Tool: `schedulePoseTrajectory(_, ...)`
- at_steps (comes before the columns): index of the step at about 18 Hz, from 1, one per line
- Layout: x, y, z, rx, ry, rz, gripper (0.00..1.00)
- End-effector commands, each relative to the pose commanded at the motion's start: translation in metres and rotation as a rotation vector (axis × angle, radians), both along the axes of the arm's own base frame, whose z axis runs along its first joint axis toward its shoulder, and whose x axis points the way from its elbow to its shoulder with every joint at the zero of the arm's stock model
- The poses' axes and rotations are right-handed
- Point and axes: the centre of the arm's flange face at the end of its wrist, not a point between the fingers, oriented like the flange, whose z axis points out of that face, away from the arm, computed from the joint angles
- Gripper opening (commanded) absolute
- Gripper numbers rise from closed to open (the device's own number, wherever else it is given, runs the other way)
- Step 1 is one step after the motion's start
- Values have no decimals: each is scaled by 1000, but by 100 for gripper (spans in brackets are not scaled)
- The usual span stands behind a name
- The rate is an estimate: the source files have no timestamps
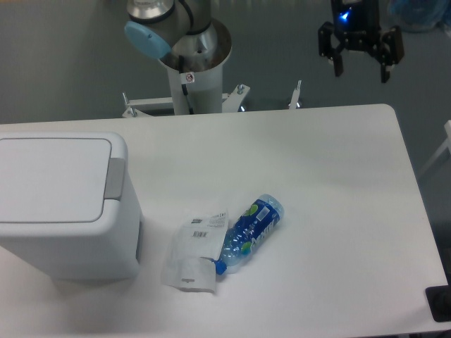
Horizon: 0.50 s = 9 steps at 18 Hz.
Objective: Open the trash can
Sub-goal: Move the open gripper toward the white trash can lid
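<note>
Sitting shut: boxy smooth white plastic trash can (pixel 60 204), flat lid, grey bar.

bare table (pixel 338 183) right of bottle (pixel 250 232); trash can (pixel 63 211) blocks the left.

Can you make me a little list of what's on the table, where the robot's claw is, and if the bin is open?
trash can: white, left side of table, lid shut
push bar: grey, on lid's right edge
bottle: blue label, lying on its side, mid-table
plastic bag: crumpled, touching the bottle
gripper: open, empty, above the table's far right edge
</note>
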Motion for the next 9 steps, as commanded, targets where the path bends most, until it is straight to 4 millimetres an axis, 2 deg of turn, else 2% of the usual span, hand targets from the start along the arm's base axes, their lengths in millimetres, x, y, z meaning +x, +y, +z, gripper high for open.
schedulePoseTrajectory(5,6,7,2,1,3,-17,100)
schedulePoseTrajectory(9,14,25,1,24,-10,-8,100)
